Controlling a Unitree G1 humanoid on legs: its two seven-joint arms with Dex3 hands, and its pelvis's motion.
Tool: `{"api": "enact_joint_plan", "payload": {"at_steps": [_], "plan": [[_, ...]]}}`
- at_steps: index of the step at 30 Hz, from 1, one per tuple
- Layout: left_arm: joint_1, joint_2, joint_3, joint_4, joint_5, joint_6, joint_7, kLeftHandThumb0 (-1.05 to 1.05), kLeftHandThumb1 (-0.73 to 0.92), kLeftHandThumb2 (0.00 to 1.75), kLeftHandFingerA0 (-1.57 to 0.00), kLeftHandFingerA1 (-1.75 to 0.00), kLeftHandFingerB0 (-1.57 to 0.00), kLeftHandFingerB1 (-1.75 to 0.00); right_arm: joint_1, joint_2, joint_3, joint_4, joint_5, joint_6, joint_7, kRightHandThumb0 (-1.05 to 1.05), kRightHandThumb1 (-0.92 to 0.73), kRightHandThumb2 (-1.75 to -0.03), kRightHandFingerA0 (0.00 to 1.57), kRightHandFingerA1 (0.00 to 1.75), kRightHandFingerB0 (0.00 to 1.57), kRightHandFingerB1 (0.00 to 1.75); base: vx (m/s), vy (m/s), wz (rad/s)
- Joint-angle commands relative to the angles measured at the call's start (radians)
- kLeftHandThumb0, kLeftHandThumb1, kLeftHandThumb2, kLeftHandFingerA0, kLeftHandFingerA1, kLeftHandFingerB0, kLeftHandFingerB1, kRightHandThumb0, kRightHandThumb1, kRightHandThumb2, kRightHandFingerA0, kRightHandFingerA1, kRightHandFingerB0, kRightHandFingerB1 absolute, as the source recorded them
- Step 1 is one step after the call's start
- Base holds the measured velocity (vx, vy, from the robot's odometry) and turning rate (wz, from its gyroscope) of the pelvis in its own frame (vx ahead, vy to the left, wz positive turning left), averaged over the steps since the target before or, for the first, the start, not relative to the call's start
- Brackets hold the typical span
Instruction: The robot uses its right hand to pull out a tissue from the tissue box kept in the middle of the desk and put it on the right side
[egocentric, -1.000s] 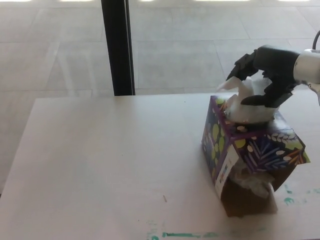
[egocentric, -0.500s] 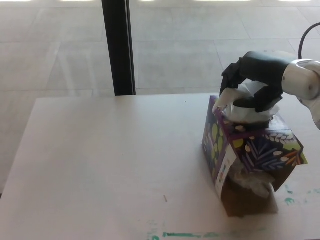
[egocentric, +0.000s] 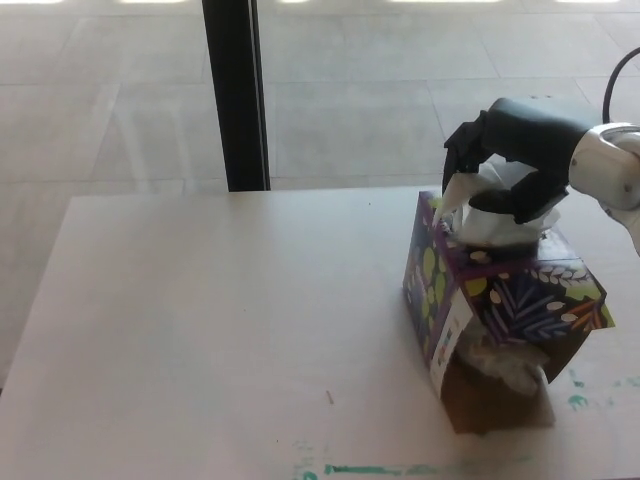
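**Right hand closed on the tissue at the top of the tissue box**

Right hand, black with thick fingers, reaches in from the right edge of the head view and sits directly over the tissue box. Its fingers curl downward around the white tissue, which bulges up out of the box's top opening; the thumb side lies to the right of the tissue and the fingers to its left, so the tissue is pinched between them. The tissue remains partly in the opening, touching the box.

The box, dark purple with a leaf and dot pattern, stands on the right half of the pale desk, tilted, with its near lower side open and more crumpled white paper showing there. Green marks run along the desk's near edge. Beyond the far edge, a black post rises from the tiled floor.
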Motion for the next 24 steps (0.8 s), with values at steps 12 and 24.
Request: {"api": "enact_joint_plan", "payload": {"at_steps": [12,24], "plan": [[0.02,0.002,0.036,0.012,-0.018,-0.02,-0.001,-1.05,0.88,0.85,-0.83,-1.21,-0.56,-1.06,-0.005,-0.071,0.011,-0.008,-0.101,-0.141,-0.121,-0.32,-0.67,-0.72,0.85,1.64,0.79,1.16,0.0,0.0,0.0],[0.047,0.0,0.038,0.0,-0.007,-0.019,0.024,-1.05,0.91,0.83,-0.8,-1.17,-0.52,-0.99,-0.07,-0.084,-0.027,-0.008,-0.111,-0.222,-0.176,-0.26,-0.51,-0.94,0.88,1.75,0.71,1.48,0.0,0.0,0.0]]}}
